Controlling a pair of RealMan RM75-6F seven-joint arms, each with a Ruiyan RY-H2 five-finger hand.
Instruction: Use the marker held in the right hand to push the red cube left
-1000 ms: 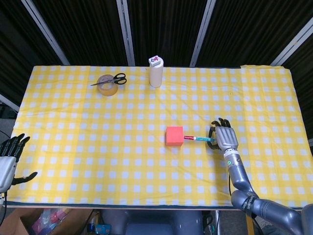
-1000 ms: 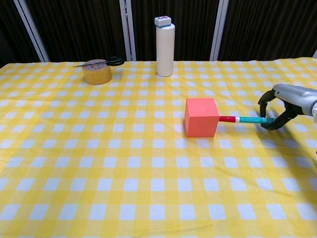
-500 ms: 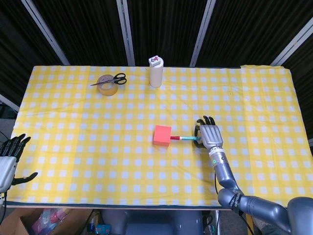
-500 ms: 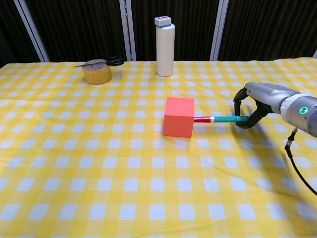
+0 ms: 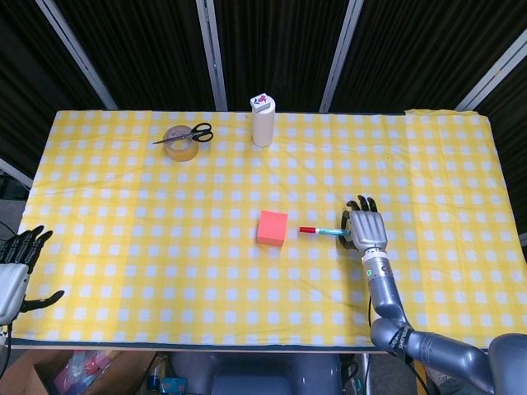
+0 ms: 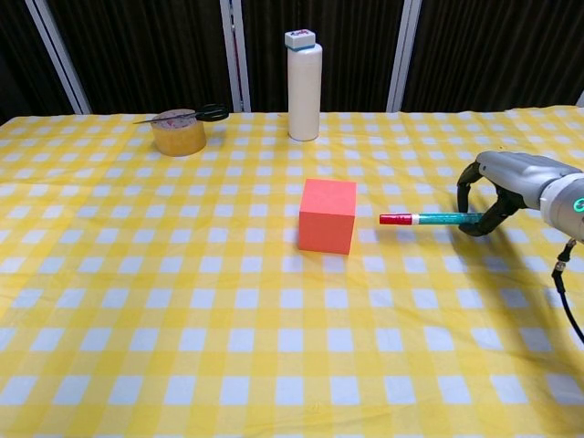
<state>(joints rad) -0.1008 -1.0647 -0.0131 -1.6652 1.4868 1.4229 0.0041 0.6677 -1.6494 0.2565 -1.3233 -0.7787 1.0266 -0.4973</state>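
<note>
The red cube (image 5: pixel 272 228) (image 6: pixel 328 215) sits on the yellow checked tablecloth near the table's middle. To its right, my right hand (image 5: pixel 366 228) (image 6: pixel 497 189) grips a teal marker (image 5: pixel 322 231) (image 6: pixel 428 219) that lies level and points left. Its red tip stops a short gap from the cube's right face, not touching it. My left hand (image 5: pixel 15 269) hangs off the table's front left corner with fingers apart and nothing in it; the chest view does not show it.
A white bottle (image 5: pixel 263 120) (image 6: pixel 304 85) stands at the back centre. A roll of tape (image 5: pixel 179 142) (image 6: pixel 178 131) with black scissors (image 5: pixel 193 133) (image 6: pixel 195 113) lying on it sits at the back left. A cardboard box (image 5: pixel 58 372) is on the floor below the front left edge.
The marker pushed the cube left across the cloth. Then my right hand drew back to the right, leaving a gap between the marker tip and the cube.
</note>
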